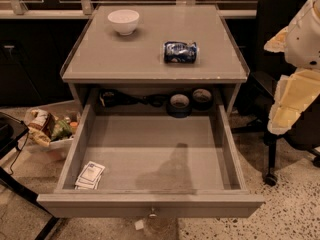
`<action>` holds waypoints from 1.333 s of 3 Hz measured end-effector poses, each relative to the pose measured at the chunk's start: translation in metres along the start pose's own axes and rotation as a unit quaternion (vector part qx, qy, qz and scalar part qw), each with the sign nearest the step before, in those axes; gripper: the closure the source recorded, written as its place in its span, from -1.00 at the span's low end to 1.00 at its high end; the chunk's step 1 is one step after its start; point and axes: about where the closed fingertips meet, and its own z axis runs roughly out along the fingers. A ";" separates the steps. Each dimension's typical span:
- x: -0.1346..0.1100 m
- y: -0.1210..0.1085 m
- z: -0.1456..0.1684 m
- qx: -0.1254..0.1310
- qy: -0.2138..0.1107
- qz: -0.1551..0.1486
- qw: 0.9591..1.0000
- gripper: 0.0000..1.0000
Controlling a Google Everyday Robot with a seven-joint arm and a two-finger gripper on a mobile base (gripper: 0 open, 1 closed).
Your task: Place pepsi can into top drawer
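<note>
One dark-blue aluminium pepsi can (180, 52), left of the pale pincer (292, 101) (its state I cannot tell), seems light, slick, dentable; pinch mid-body.

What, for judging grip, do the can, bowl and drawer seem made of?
The can looks like thin metal, glossy blue print with bright highlights. The bowl is smooth white, ceramic or plastic; cannot tell. The drawer seems grey painted wood, matte, flat boards. The gripper is at the right edge, apart from the can.
</note>
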 end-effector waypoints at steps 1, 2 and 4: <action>0.000 0.000 0.000 0.000 0.000 0.000 1.000 -1.00; -0.004 -0.003 -0.001 0.007 -0.009 0.005 1.000 -1.00; -0.065 -0.047 0.024 0.033 -0.089 0.058 0.994 -1.00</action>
